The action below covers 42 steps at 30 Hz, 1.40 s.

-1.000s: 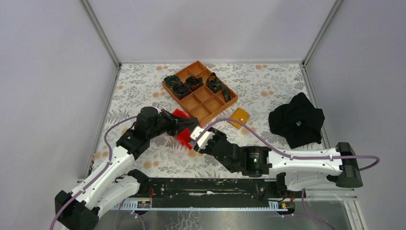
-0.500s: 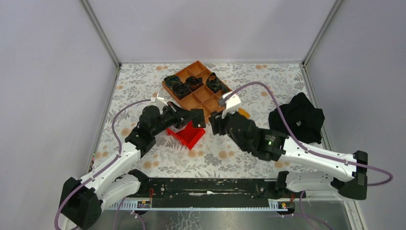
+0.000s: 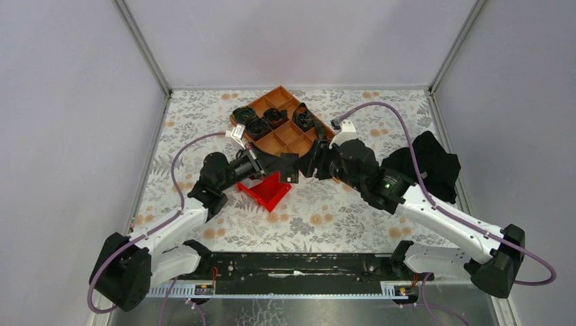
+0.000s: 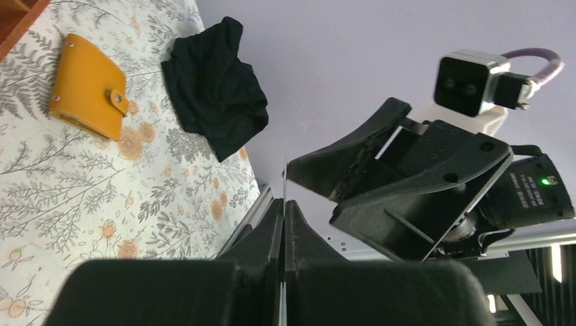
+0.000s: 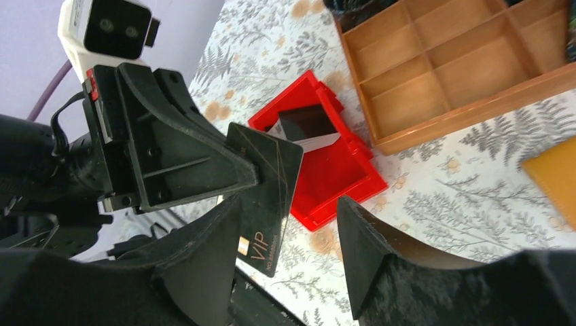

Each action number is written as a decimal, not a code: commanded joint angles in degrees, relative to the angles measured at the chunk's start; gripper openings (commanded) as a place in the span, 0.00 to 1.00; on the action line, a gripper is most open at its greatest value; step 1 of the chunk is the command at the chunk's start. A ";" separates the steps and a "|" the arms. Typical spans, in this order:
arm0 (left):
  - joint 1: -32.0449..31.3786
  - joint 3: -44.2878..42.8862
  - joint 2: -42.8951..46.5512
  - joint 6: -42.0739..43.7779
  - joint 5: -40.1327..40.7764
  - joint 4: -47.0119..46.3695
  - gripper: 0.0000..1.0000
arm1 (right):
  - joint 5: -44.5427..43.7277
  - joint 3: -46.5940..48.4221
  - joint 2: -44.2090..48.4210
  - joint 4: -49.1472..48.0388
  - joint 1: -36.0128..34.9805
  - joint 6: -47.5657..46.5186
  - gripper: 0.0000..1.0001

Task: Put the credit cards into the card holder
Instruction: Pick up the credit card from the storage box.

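The main risk was the handover in mid-air. The dark credit card [image 5: 268, 197] was pinched at only one end, so if the right hand [image 5: 289, 210] closed off-centre, or met the card on its edge rather than its faces, the card would likely twist or be knocked free. If the left hand [image 5: 238, 170] let go before the other had a firm hold, the card would probably drop to the counter [image 3: 380, 122] or into the red bin [image 3: 268, 192] below. The two hands were also very near each other, so a small misalignment could have made the fingers collide.

The left hand was fully closed on the card and held it raised above the counter. The wrist view showed the card edge-on as a thin line [image 4: 284, 180]. The right hand stood partly open and held nothing. Its fingers sat either side of the card's free end, one finger [image 5: 204, 258] just beside the lower corner — whether it touched I could not tell.

More cards [image 5: 306, 129] lay in the red bin. The card holder [image 4: 85, 88] lay closed and flat on the counter, well apart from both hands, between the wooden compartment tray [image 3: 282, 129] and the black cloth [image 4: 214, 95] — nothing had gone into it yet.
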State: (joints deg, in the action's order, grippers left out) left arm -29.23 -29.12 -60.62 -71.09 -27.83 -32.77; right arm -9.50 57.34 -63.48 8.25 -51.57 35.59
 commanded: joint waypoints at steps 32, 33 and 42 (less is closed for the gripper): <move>-0.21 -1.81 -17.43 -12.06 -10.18 -30.25 0.00 | 12.49 -14.90 6.52 -23.84 5.60 14.23 0.20; -0.21 -1.82 -17.68 -12.05 -10.19 -30.29 0.00 | 12.61 -15.12 6.50 -24.14 5.60 14.44 0.19; -0.14 -2.71 -19.91 -11.35 -8.84 -27.07 0.48 | 11.81 -15.83 7.51 -24.66 5.86 15.10 0.00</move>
State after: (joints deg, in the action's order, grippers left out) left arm -29.17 -30.24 -79.48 -83.37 -36.25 -60.90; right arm 2.59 41.06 -57.78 -12.40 -45.98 50.98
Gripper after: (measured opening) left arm 0.301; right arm 0.017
